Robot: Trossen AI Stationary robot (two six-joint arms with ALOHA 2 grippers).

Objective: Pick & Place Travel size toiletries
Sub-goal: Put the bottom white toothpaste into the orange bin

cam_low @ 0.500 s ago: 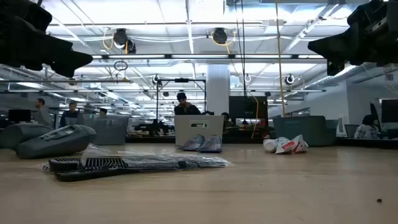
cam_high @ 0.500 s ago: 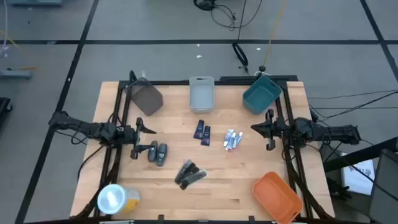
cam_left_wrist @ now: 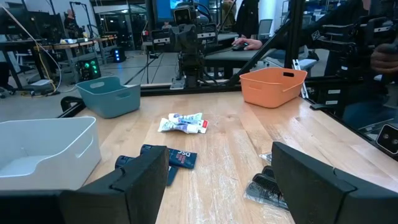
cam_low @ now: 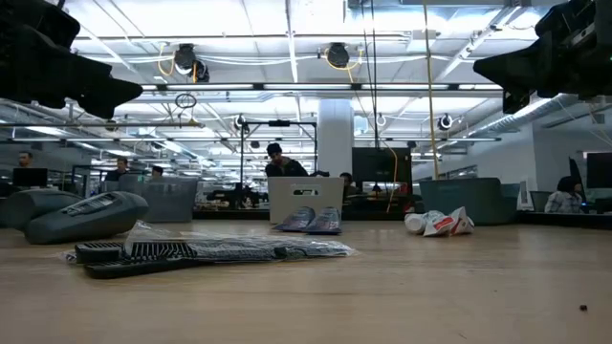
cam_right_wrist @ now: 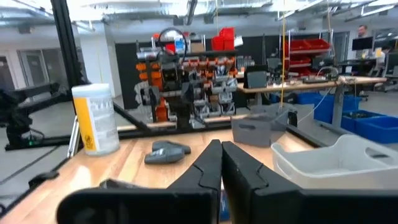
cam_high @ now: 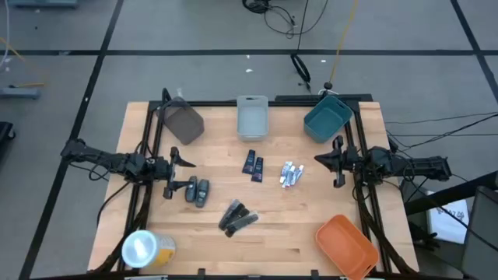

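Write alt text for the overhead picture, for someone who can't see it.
Small toiletries lie scattered on a wooden table: dark blue packets, silvery-white tubes, grey oval pieces and black sticks. The left gripper, fingers open, and right gripper, fingers shut, hold nothing. Four bins and a white tub with a yellow label sit near the edges.

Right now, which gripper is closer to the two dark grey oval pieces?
Left. The left gripper hovers open just beside the dark grey oval pieces, at the table's left edge. The right gripper, shut, sits far across the table by its right edge.
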